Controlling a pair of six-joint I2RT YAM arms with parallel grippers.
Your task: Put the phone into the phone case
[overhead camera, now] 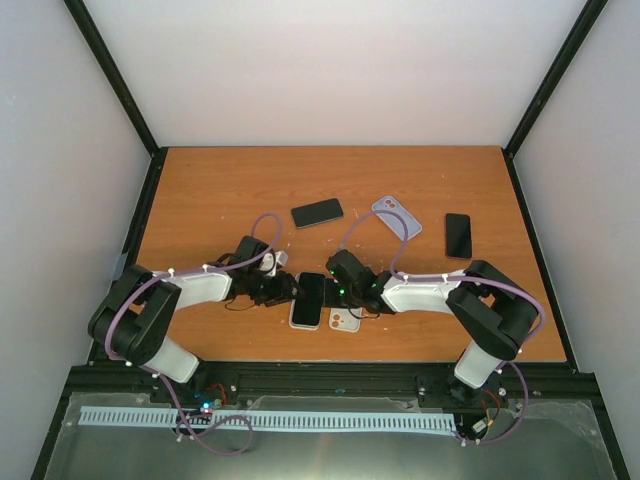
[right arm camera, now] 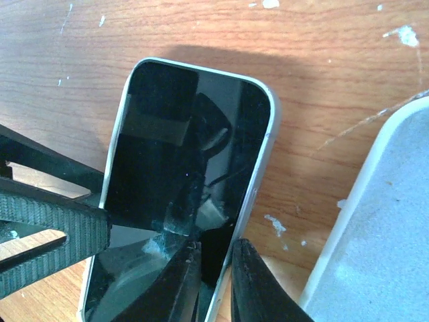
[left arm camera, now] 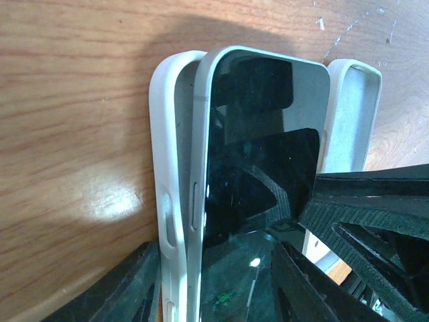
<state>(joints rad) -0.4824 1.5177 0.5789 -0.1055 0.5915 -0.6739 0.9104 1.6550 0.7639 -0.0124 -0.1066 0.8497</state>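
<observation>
Though the phone point(left arm camera: 261, 154) rests in the white phone case point(left arm camera: 166, 168), it is not seated: its metal edge shows above the case wall on the side of the left gripper point(left arm camera: 211, 295). That gripper's jaws part-way apart, astride wall and edge; clamped or not, cannot tell. The right gripper point(right arm camera: 214, 282) nearly closed, pinching the phone's edge opposite that wall. A second case point(overhead camera: 345, 321), white, just beside the phone case.
</observation>
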